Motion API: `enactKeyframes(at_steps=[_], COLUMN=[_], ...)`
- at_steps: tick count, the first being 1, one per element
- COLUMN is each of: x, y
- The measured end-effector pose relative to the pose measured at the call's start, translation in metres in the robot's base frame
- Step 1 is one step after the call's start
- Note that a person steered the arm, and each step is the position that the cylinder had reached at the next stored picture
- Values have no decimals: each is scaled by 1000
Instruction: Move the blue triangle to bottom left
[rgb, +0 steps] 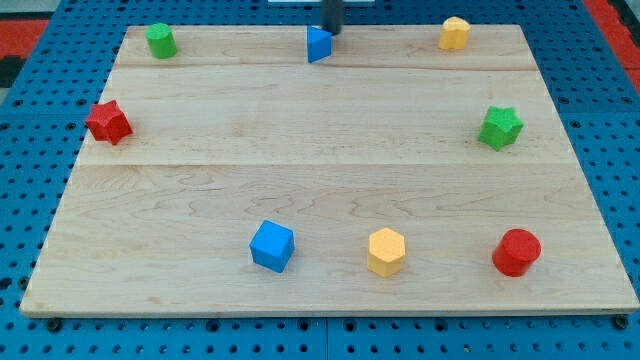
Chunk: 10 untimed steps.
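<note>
Our rod carries no claw, so there is nothing to open or close. My tip (331, 31) sits at the view's top, touching the upper right of the blue triangle (318, 44), a small matte wedge near the top edge of the pale, grained wooden worktop (320, 140). Along that edge we see a green cylinder (160, 41) and a yellow heart-shaped block (454, 33). The bottom row holds a blue cube (272, 246), yellow hexagon (386, 251) and red cylinder (516, 252).
</note>
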<state>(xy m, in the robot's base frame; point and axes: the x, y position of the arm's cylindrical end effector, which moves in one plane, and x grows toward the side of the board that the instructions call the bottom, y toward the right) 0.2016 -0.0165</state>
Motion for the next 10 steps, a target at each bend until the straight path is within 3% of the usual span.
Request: enactKeyframes(at_steps=[1,2,3,4,5,6,7,8,9,10], x=[58,58,22,61,94,65,77,122,199,228], y=[-30,-33,-19,25,-22,-32,-73,-125,-116,-103])
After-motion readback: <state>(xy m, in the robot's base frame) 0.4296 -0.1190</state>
